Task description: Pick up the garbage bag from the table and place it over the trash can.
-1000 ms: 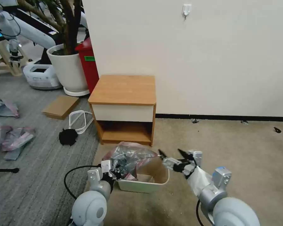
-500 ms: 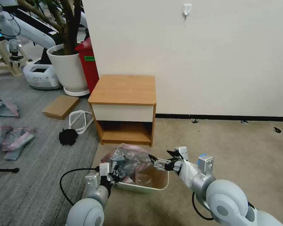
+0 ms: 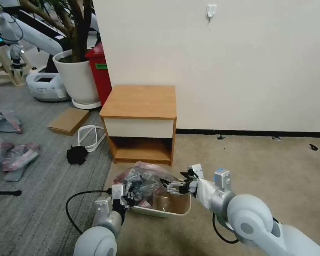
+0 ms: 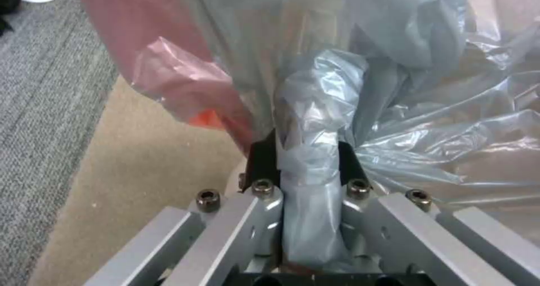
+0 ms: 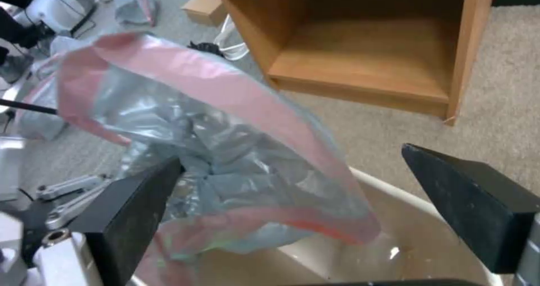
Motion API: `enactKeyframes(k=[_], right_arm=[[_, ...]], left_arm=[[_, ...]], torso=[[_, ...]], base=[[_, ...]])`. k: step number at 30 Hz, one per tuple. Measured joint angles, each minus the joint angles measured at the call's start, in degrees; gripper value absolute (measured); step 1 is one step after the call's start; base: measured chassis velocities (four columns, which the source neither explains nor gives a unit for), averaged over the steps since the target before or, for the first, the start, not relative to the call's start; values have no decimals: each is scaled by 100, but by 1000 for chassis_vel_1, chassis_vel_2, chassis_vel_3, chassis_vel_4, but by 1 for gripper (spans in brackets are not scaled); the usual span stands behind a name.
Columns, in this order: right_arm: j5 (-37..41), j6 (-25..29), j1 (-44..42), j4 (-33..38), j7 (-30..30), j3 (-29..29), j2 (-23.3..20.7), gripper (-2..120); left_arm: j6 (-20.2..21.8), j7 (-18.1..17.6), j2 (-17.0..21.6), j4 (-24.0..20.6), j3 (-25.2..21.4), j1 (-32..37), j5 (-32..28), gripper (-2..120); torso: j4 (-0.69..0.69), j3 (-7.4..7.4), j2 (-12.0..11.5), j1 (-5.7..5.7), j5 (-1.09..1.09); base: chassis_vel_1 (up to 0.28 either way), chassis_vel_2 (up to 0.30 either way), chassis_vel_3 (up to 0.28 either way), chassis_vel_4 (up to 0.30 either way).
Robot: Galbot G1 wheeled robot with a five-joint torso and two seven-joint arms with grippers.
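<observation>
The bag (image 3: 145, 177) is off the surface (image 3: 140, 101), clamped in the left claw (image 3: 128, 193) above the can (image 3: 167, 210); the right claw (image 3: 173, 185), apart, reaches for it; spreading remains.

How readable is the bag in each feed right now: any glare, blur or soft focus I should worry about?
Head view: even light, the garbage bag gives small glints over the trash can. Left wrist view: the left gripper jaws clamp a sharp wad of plastic, pink folds beyond go soft. Right wrist view: the right gripper jaws, open, loom dark and blurred; the bag hangs between them.
</observation>
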Motion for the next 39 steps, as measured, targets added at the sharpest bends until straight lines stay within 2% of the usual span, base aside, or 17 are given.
enactKeyframes(k=[7, 15, 18, 19, 23, 24, 27, 28, 30, 31, 34, 35, 38, 39], right_arm=[[74, -24, 229, -230, 32, -195, 76, 100], [90, -61, 389, -442, 28, -418, 157, 89], [149, -104, 506, -515, 29, -495, 222, 76], [149, -104, 506, -515, 29, -495, 222, 76], [155, -111, 567, -570, 30, -564, 253, 58], [155, -111, 567, -570, 30, -564, 253, 58], [152, -98, 582, -562, 30, -561, 250, 44], [152, -98, 582, -562, 30, -561, 250, 44], [144, -71, 577, -552, 29, -527, 220, 32], [144, -71, 577, -552, 29, -527, 220, 32], [131, -34, 532, -547, 29, -475, 188, 17], [131, -34, 532, -547, 29, -475, 188, 17], [112, -5, 509, -547, 24, -438, 147, 4], [112, -5, 509, -547, 24, -438, 147, 4]], left_arm=[[0, 13, 16, -27, -19, 28, -3, 7], [0, 15, 22, -32, -20, 31, -14, 7], [-1, 17, 28, -31, -20, 33, -19, 7], [-1, 17, 28, -31, -20, 33, -19, 7], [0, 21, 33, -31, -31, 29, -28, 7], [0, 21, 33, -31, -31, 29, -28, 7], [-1, 23, 35, -5, -36, 18, -33, 7], [-1, 23, 35, -5, -36, 18, -33, 7], [0, 24, 35, 44, -37, -5, -35, 7], [0, 24, 35, 44, -37, -5, -35, 7], [0, 24, 34, 76, -29, -32, -41, 7], [0, 24, 34, 76, -29, -32, -41, 7], [0, 25, 43, 92, -28, -49, -48, 7], [0, 25, 43, 92, -28, -49, -48, 7]], torso=[[0, 0, 0, 0, 0], [-1, 0, 0, 0, 0], [0, 0, 0, 0, 0], [0, 0, 0, 0, 0], [0, 0, 0, 0, 0], [0, 0, 0, 0, 0], [0, 0, 0, 0, 0], [0, 0, 0, 0, 0], [0, 0, 0, 0, 0], [0, 0, 0, 0, 0], [0, 0, 0, 0, 0], [0, 0, 0, 0, 0], [-1, 0, 0, 0, 0], [-1, 0, 0, 0, 0]], base=[[0, 0, 0, 0], [0, 0, 0, 0], [0, 0, 0, 0], [0, 0, 0, 0], [0, 0, 0, 0], [0, 0, 0, 0], [0, 0, 0, 0], [0, 0, 0, 0], [0, 0, 0, 0], [0, 0, 0, 0], [0, 0, 0, 0], [0, 0, 0, 0], [0, 0, 0, 0], [0, 0, 0, 0]])
